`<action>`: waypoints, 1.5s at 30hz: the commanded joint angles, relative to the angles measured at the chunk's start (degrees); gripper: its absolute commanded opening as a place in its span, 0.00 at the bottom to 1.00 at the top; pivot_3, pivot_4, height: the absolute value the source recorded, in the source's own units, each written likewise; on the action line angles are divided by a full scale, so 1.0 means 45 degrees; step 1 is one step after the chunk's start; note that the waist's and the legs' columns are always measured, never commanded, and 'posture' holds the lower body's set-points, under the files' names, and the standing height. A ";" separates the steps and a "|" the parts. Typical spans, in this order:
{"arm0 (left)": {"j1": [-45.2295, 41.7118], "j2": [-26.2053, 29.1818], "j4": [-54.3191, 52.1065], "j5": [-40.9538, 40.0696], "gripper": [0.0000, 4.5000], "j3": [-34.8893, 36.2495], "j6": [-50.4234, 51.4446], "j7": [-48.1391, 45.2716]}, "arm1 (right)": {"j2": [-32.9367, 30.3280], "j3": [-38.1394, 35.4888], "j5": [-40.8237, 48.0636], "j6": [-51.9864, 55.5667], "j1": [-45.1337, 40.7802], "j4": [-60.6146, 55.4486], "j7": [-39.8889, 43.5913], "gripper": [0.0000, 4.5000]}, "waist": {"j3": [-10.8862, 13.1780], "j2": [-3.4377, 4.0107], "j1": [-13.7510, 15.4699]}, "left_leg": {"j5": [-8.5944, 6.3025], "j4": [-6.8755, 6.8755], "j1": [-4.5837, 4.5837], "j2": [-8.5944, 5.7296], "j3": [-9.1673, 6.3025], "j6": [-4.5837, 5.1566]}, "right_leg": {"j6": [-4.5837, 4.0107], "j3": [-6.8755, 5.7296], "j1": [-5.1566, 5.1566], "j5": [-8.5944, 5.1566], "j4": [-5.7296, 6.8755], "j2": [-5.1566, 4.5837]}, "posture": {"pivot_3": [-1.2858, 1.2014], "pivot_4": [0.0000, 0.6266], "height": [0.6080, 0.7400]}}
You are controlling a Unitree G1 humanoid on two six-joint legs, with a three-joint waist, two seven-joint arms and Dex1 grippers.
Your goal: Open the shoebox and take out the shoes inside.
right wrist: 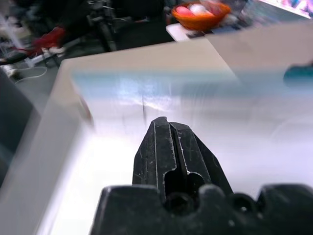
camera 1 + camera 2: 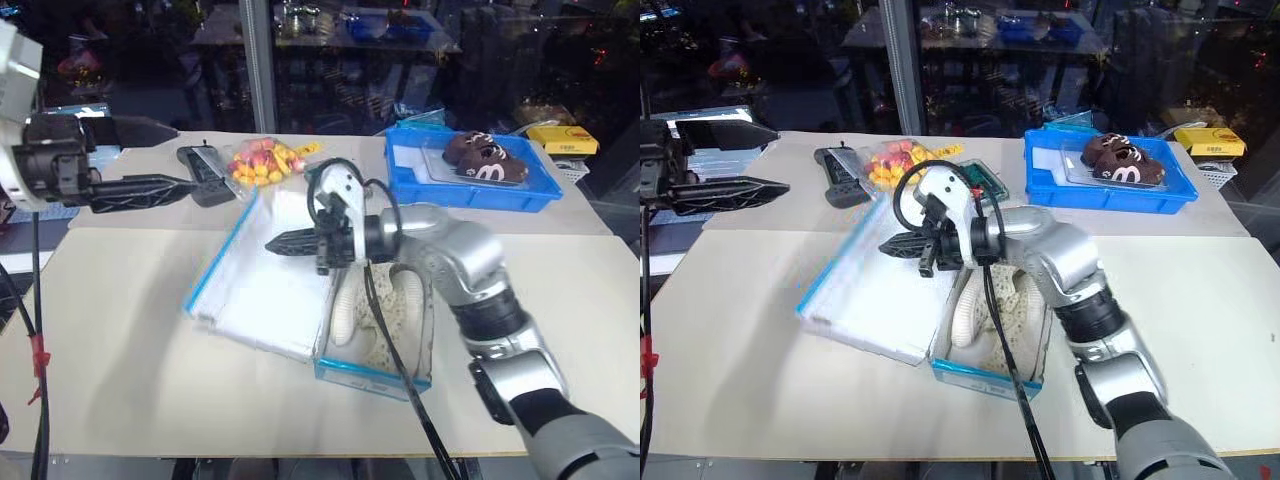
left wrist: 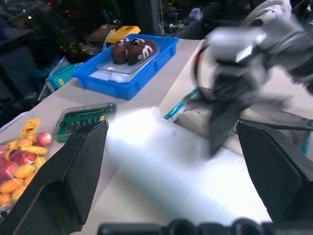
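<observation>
Shoebox: white with blue edges, on the beige table, near centre. Stands open. Lid thrown back to the left, white inner face up, blue edge along its far-left side, tilted in the air above the table top.

Shoes: cream speckled knit pair with white soles, inside the shoebox, partly hidden behind the right arm and its cable.

Right gripper: fingers pressed together, nothing between them. Reaches in from the right, pointing left, roughly level, above the lid's white inner face and just left of the box's open compartment. Contact with the lid cannot be told.

Left gripper: fingers spread wide, nothing held. Raised at the far left of the scene, above the table's far-left edge, pointing right, well apart from the shoebox. In its own wrist view, both black fingers frame the lid and the blurred right gripper.

Blue plastic tray: far right on the table, holding a clear pack with dark brown shoes bearing white marks.

Bag of yellow and red sweets: far centre, just beyond the lid's far corner.

Black device: just left of the sweets.

Green circuit board in a clear case: far side, between sweets and tray.

Yellow packet: far right, beyond the tray.
</observation>
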 commanded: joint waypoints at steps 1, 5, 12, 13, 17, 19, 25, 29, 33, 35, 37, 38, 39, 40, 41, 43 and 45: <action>0.0195 0.0160 -0.0650 -0.0431 0.99 0.0358 0.0133 0.0120 | -0.0656 -0.1813 0.0668 0.1028 -0.1138 -0.0474 -0.0317 0.00 | 0.0001 0.0001 0.0103 | 0.0000 0.0000 0.0000 0.0000 -0.0001 0.0000 | 0.0000 0.0000 0.0000 0.0000 0.0000 0.0000 | 0.52 0.24 1.00; 0.0739 -0.0152 -0.0746 0.0041 0.99 -0.0346 -0.0595 -0.0157 | -0.2351 -0.3093 0.1964 0.2719 -0.2060 -0.1811 0.0281 0.00 | 0.0001 0.0002 0.0142 | -0.0001 -0.0004 -0.0004 0.0001 -0.0008 0.0000 | -0.0001 -0.0008 0.0002 -0.0002 -0.0006 0.0001 | 0.52 0.24 1.00; 0.0973 -0.0807 -0.0355 0.1422 0.99 -0.2063 -0.2330 -0.0746 | -0.6930 -0.1925 0.1094 0.1452 -0.1200 -0.3960 0.3421 0.00 | 0.0002 0.0003 0.0098 | -0.0001 -0.0007 0.0001 0.0000 -0.0004 0.0000 | -0.0007 -0.0005 0.0004 -0.0006 -0.0008 0.0003 | 0.52 0.24 1.00; 0.0899 -0.0946 -0.0276 0.1527 1.00 -0.2236 -0.2465 -0.0782 | -0.7427 -0.1671 0.0868 0.1278 -0.0783 -0.3924 0.3701 0.06 | 0.0001 0.0002 0.0099 | -0.0002 -0.0006 0.0002 0.0001 -0.0005 0.0001 | -0.0008 -0.0007 0.0006 -0.0007 -0.0012 0.0005 | 0.52 0.24 1.00; 0.0790 -0.1350 -0.0217 0.1674 1.00 -0.2555 -0.2662 -0.0857 | -0.7939 -0.0659 -0.0810 -0.0516 0.0667 -0.3041 0.3694 0.33 | 0.0000 -0.0001 -0.0010 | -0.0002 0.0009 0.0005 0.0000 0.0000 0.0001 | -0.0009 0.0006 0.0008 -0.0007 -0.0012 0.0005 | 0.52 0.24 1.00; 0.0831 -0.1410 -0.0300 0.1708 1.00 -0.2582 -0.2670 -0.0886 | -0.8073 -0.0174 -0.1888 -0.1981 0.1375 -0.2429 0.3816 0.45 | 0.0000 0.0001 -0.0034 | -0.0001 0.0013 0.0006 0.0000 0.0002 0.0002 | -0.0010 0.0014 0.0001 -0.0007 -0.0007 0.0009 | 0.52 0.24 1.00; 0.0989 -0.1344 -0.0341 0.1763 1.00 -0.2493 -0.2623 -0.0871 | -0.7542 0.0006 -0.2810 -0.2875 0.2361 -0.0529 0.3880 0.94 | 0.0002 0.0001 0.0040 | -0.0003 0.0012 -0.0004 -0.0002 -0.0001 0.0006 | -0.0001 0.0013 -0.0004 -0.0013 -0.0011 0.0009 | 0.52 0.24 1.00; 0.1141 -0.1303 -0.0368 0.1828 1.00 -0.2379 -0.2614 -0.0771 | -0.7245 -0.1190 -0.1051 -0.0710 0.2311 -0.0245 0.4523 1.00 | 0.0002 0.0001 0.0053 | -0.0003 0.0016 -0.0003 -0.0002 -0.0002 0.0005 | -0.0002 0.0012 0.0003 -0.0012 -0.0009 0.0009 | 0.52 0.24 1.00; 0.1292 -0.1469 -0.0506 0.1476 1.00 -0.2062 -0.2354 -0.0534 | -0.6806 -0.2745 0.1175 0.2356 0.1648 0.0547 0.4716 1.00 | 0.0002 0.0000 0.0046 | -0.0003 0.0017 -0.0002 -0.0001 -0.0004 0.0006 | -0.0004 0.0012 0.0003 -0.0011 -0.0007 0.0010 | 0.52 0.24 1.00; 0.1406 -0.1501 -0.0579 0.1419 1.00 -0.1990 -0.2327 -0.0447 | -0.6814 -0.3042 0.1700 0.3084 0.1619 0.0719 0.4871 1.00 | 0.0002 0.0000 0.0072 | -0.0003 0.0016 -0.0002 -0.0001 -0.0007 0.0006 | -0.0004 0.0010 0.0006 -0.0010 -0.0008 0.0011 | 0.52 0.24 1.00; 0.1643 -0.1513 -0.0683 0.1508 1.00 -0.2001 -0.2407 -0.0355 | -0.6713 -0.3148 0.2015 0.3845 0.1501 0.0974 0.4759 1.00 | 0.0002 0.0001 0.0082 | -0.0005 0.0016 -0.0001 0.0000 -0.0009 0.0008 | -0.0003 0.0008 0.0010 -0.0011 -0.0011 0.0010 | 0.52 0.24 1.00; 0.1733 -0.1509 -0.0743 0.1531 1.00 -0.2002 -0.2427 -0.0320 | -0.6697 -0.3151 0.2078 0.4043 0.1489 0.1009 0.4705 1.00 | 0.0002 0.0000 0.0082 | -0.0005 0.0016 0.0000 -0.0001 -0.0007 0.0008 | -0.0003 0.0009 0.0012 -0.0012 -0.0011 0.0008 | 0.52 0.24 1.00; 0.1795 -0.1512 -0.0808 0.1594 1.00 -0.2010 -0.2487 -0.0251 | -0.6731 -0.3012 0.1968 0.4027 0.1548 0.0978 0.4650 1.00 | 0.0002 0.0000 0.0080 | -0.0005 0.0017 0.0000 -0.0001 -0.0007 0.0008 | -0.0004 0.0009 0.0012 -0.0011 -0.0011 0.0009 | 0.52 0.24 1.00; 0.1693 -0.1638 -0.0908 0.1441 1.00 -0.1939 -0.2307 0.0013 | -0.6784 -0.2775 0.1874 0.4059 0.1709 0.0868 0.4646 1.00 | 0.0002 0.0001 0.0082 | -0.0004 0.0017 -0.0001 -0.0002 -0.0007 0.0007 | -0.0005 0.0009 0.0011 -0.0010 -0.0010 0.0008 | 0.52 0.24 1.00; 0.1575 -0.1759 -0.1000 0.1211 1.00 -0.1835 -0.2091 0.0227 | -0.6757 -0.2688 0.1947 0.4280 0.1784 0.0815 0.4624 1.00 | 0.0002 0.0001 0.0084 | -0.0004 0.0018 -0.0001 -0.0002 -0.0007 0.0007 | -0.0005 0.0009 0.0010 -0.0010 -0.0009 0.0009 | 0.52 0.24 1.00; 0.1430 -0.1905 -0.1189 0.0789 1.00 -0.1630 -0.1771 0.0526 | -0.6514 -0.2783 0.2341 0.5141 0.1708 0.0922 0.4467 1.00 | 0.0002 0.0000 0.0084 | -0.0005 0.0017 0.0000 -0.0002 -0.0009 0.0007 | -0.0004 0.0009 0.0011 -0.0010 -0.0009 0.0008 | 0.52 0.24 1.00; 0.1552 -0.1905 -0.1412 0.0697 1.00 -0.1529 -0.1690 0.0659 | -0.6339 -0.2473 0.2089 0.5340 0.1624 0.1096 0.4212 1.00 | 0.0002 0.0000 0.0048 | -0.0005 0.0017 -0.0001 -0.0001 -0.0011 0.0008 | -0.0003 0.0009 0.0012 -0.0010 -0.0010 0.0010 | 0.52 0.24 1.00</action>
